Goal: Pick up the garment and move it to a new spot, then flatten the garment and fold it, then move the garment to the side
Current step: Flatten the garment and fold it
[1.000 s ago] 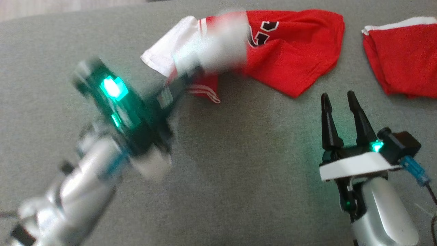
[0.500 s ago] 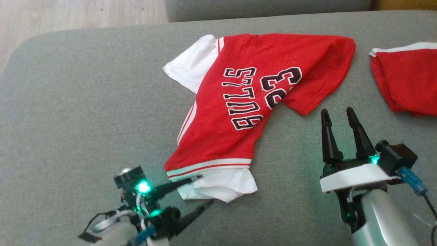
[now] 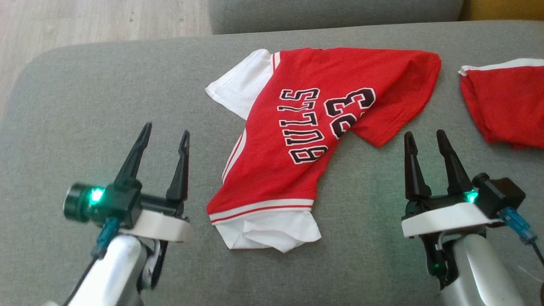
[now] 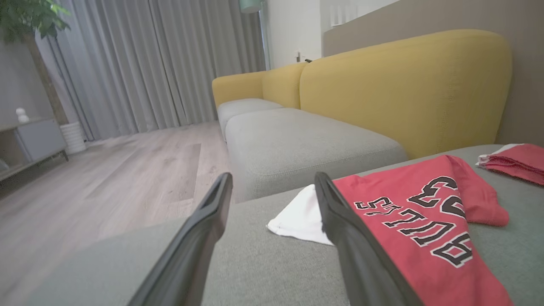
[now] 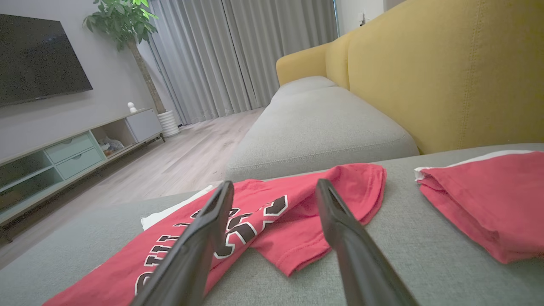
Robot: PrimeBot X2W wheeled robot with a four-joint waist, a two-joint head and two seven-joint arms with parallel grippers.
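Two grippers over grey fabric sofa cushion (image 3: 85,106), both empty. Fingers of left gripper (image 3: 166,128) spread, just left of red jersey (image 3: 276,178) with white sleeves and black "BULLS 23" lettering. Jersey lies mid-cushion, right side folded over, white end bunched nearest robot. Fingers of right gripper (image 3: 425,133) spread, near folded red corner, not touching. Far right: folded red cloth with white trim (image 3: 505,106).
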